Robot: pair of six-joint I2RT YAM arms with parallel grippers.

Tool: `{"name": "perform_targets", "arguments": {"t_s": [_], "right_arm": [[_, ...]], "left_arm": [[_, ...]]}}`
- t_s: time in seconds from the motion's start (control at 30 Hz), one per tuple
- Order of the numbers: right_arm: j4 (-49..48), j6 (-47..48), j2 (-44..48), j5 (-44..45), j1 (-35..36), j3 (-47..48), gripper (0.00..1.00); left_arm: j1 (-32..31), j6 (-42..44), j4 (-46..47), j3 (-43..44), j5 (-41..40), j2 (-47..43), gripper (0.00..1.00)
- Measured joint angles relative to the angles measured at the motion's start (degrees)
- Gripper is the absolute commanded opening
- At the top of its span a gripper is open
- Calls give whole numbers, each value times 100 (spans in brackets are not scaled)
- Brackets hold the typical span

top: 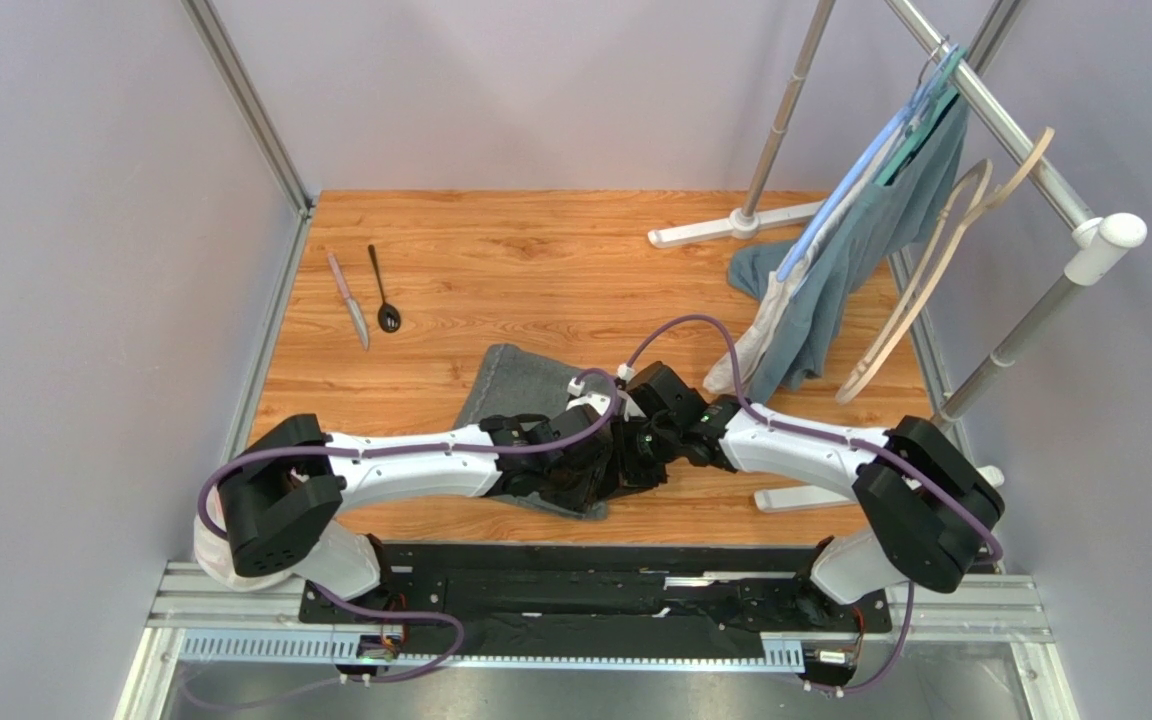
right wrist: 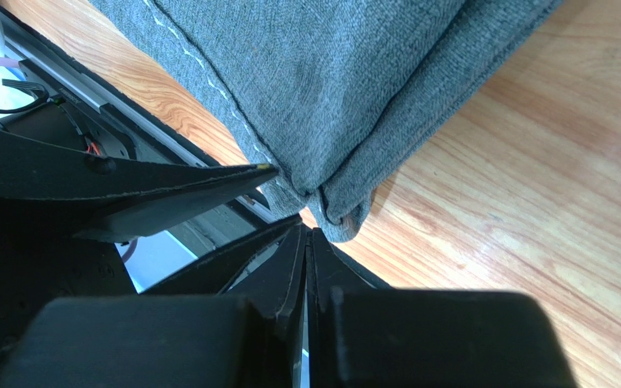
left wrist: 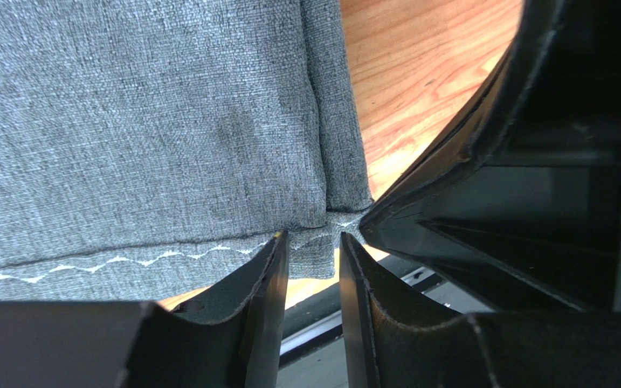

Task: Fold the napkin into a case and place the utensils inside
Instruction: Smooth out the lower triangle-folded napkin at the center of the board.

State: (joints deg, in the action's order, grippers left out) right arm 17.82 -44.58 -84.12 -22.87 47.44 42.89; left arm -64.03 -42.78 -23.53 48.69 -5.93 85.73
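The dark grey napkin (top: 515, 390) lies on the wooden table (top: 537, 255), partly under both grippers; its pale stitching shows along the near edge (left wrist: 111, 263). My right gripper (right wrist: 310, 230) is shut, its tips pinching the napkin's folded corner (right wrist: 342, 222). My left gripper (left wrist: 314, 238) stands open right beside it, with the same corner of cloth at the gap between its fingertips (left wrist: 277, 250). In the top view the two grippers meet, left gripper (top: 597, 450) and right gripper (top: 645, 447). The silver knife (top: 349, 300) and black spoon (top: 384, 290) lie side by side at the far left.
A teal-grey garment (top: 853, 255) hangs with pale hangers (top: 943, 240) from a rack at the back right; the rack's white foot (top: 717, 228) rests on the table. A black rail (top: 597, 600) runs along the near edge. Grey walls stand on both sides.
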Motion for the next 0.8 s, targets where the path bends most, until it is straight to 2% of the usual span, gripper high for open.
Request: {"name": "perform_targets", "arguments": {"t_s": [0.4, 0.6, 0.8], "right_arm": [[-713, -168, -507, -127, 0, -461, 0], [-935, -240, -494, -177, 0, -566, 0], [-1198, -369, -470, -236, 0, -706, 0]], "left_arm": [[-17, -85, 52, -181, 208, -337, 42], [-153, -83, -48, 9, 221, 44, 42], [-256, -83, -282, 229, 46, 393, 35]]}}
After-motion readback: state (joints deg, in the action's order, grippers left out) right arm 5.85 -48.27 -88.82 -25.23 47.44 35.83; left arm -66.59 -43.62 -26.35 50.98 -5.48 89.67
